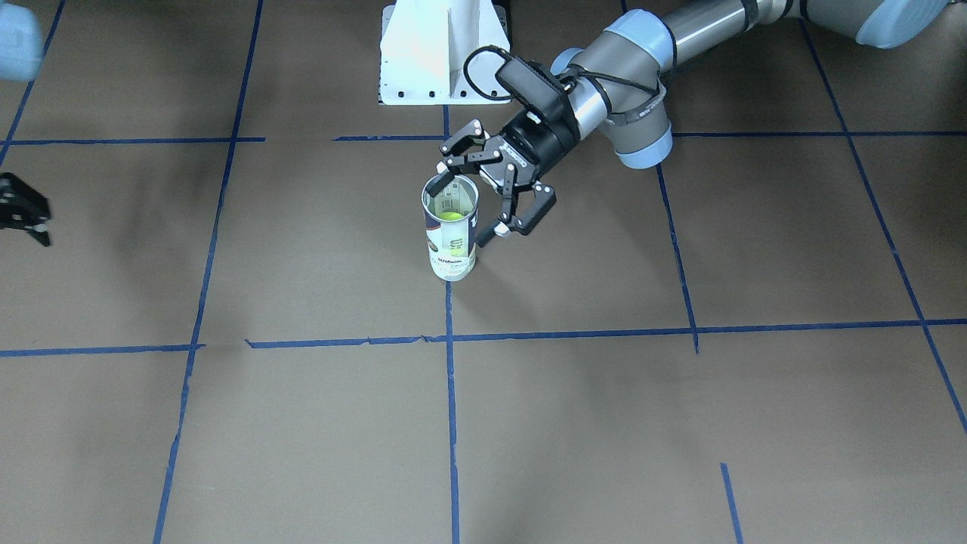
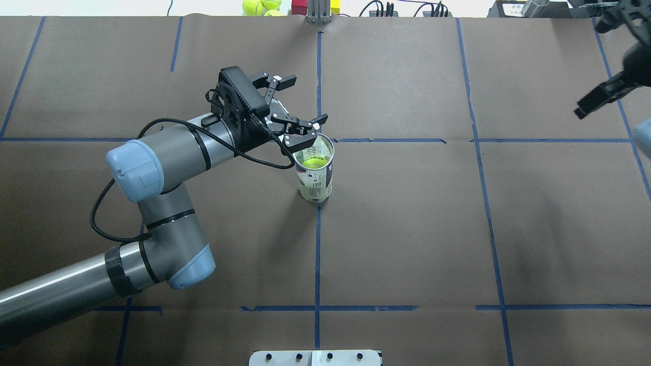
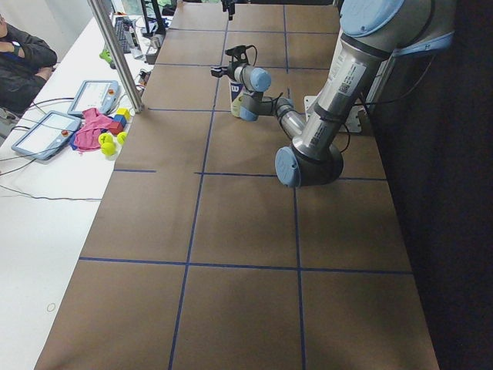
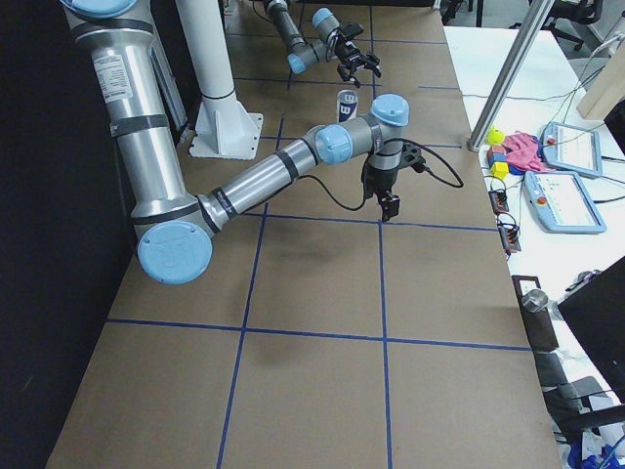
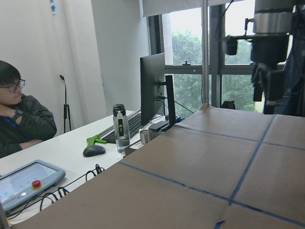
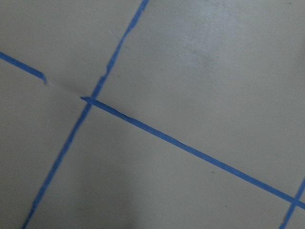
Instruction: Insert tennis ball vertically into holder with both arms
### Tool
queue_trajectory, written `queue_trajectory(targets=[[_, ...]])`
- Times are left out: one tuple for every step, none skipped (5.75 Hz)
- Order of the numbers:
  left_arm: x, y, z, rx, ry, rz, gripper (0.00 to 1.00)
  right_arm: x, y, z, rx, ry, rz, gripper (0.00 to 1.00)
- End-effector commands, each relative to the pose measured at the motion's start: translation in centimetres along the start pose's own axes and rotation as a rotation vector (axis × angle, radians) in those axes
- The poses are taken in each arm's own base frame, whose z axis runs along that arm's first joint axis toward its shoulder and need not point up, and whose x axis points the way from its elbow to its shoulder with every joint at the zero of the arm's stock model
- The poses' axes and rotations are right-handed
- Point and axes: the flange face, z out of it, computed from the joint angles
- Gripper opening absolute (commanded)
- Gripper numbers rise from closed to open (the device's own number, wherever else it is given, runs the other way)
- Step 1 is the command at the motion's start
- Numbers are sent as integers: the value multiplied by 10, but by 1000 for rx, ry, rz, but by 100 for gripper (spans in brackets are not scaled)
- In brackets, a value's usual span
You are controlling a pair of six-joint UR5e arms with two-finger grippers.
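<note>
Clear plastic tennis-ball tube (image 1: pixel 450 240) with a silver rim and a white-and-navy label stands straight up on the brown table (image 1: pixel 604 423). It sits right on a blue tape line (image 1: pixel 452 393), near the middle. Its top is open. A yellow-green tennis ball (image 1: pixel 452 216) sits down inside it.

The black two-finger left gripper (image 2: pixel 301 99) is wide open and holds nothing. It lies on its side next to the top of the tube. One finger (image 2: pixel 304 138) is just beside the silver rim; I cannot tell if it touches. The other finger is spread well apart from the first. The silver-grey left arm (image 2: pixel 152 168) with light-blue caps reaches in low over the table.

The black right gripper (image 2: pixel 597 58) is far away from the tube, over the far right part of the table in the overhead view. Its fingers are spread apart with nothing between them. Its wrist camera sees only brown table and blue tape.

A white stand (image 1: pixel 442 53) sits at the table's edge by the robot. More yellow-green balls (image 2: pixel 260 6) lie past the far edge. A person in a dark jacket (image 5: pixel 19 119) sits at a white side table.
</note>
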Motion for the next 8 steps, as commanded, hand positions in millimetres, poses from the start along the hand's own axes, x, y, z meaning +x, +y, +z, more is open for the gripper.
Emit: queue_trajectory(targets=[[-50,9,-8,-206,-143,39,100,86,80,-8,-13,7,-41,99],[-77,8,-28,-337,-217,65,100,119,116,-10,-9,-18,-47,99],[-123,4,-39,-463,-189,31,100,149,153,-7,-11,-36,-39,99],[-191,4,-71,-597,-182,-49,100,165,195,3,-32,-44,2,100],[-267,-11,-110,-763,-214,-199,100,174,218,5,-38,-46,47,100],[-312,-15,-141,-861,-199,-356,100,174,222,7,-41,-49,72,100],[-344,9,-183,-949,-205,-457,100,173,218,5,-34,-51,132,100],[-378,39,-233,-997,-178,-405,100,173,217,4,-33,-50,136,100]])
